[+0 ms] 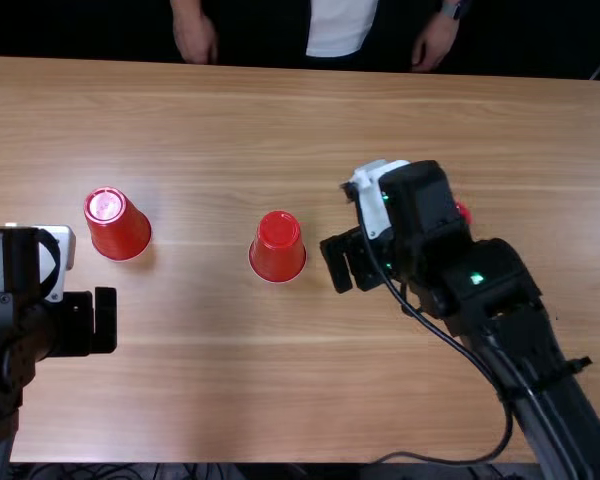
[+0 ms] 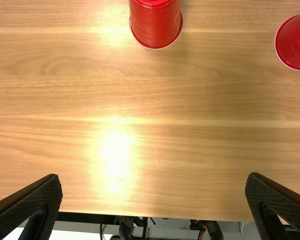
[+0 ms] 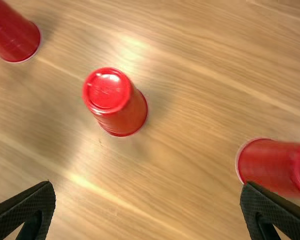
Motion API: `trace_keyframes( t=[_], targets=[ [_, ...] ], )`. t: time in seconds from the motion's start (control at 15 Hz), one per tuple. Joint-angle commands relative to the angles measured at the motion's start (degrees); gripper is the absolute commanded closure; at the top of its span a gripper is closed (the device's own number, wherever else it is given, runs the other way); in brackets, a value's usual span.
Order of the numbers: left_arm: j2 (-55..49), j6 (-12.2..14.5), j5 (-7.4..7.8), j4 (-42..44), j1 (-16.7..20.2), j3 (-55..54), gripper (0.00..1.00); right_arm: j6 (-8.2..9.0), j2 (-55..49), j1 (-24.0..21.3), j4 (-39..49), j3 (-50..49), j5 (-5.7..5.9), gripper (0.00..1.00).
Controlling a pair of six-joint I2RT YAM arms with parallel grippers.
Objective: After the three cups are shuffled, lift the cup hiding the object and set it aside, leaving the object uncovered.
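Three red cups stand upside down on the wooden table. In the top view the left cup (image 1: 117, 225) and the middle cup (image 1: 278, 246) are plain to see. The right cup (image 1: 463, 212) is mostly hidden behind my right arm. My right gripper (image 1: 348, 258) hangs open just right of the middle cup, holding nothing. Its wrist view has the middle cup (image 3: 115, 102) ahead, the left cup (image 3: 12, 32) farther off and the right cup (image 3: 272, 167) close beside one finger. My left gripper (image 1: 95, 320) is open near the table's front left, with the left cup (image 2: 155, 22) and middle cup (image 2: 295, 40) beyond it.
The table's near edge (image 2: 150, 216) lies right under my left gripper. Bare wood (image 1: 280, 130) stretches behind the cups to the far edge. A cable (image 1: 500, 400) runs along my right arm.
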Motion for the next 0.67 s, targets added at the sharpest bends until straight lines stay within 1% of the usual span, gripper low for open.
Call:
trace_keyframes(
  t=[0.0,0.13,0.33,0.6],
  targets=[
    [-0.04,-0.56,0.28,0.13,-0.12,0.01,0.00,0.61,2.24,2.09,0.98,1.72,-0.30,0.00],
    [-0.04,-0.46,0.28,0.24,-0.12,-1.04,0.00,0.51,4.26,4.20,2.98,1.81,-0.30,0.00],
    [-0.04,-0.46,0.28,0.24,-0.12,-1.22,0.00,0.51,7.51,6.05,5.62,1.99,-0.30,0.00],
    [0.04,-0.46,0.28,0.24,-0.03,-1.31,0.00,0.51,13.49,7.28,6.67,4.45,-0.30,0.00]
  ],
)
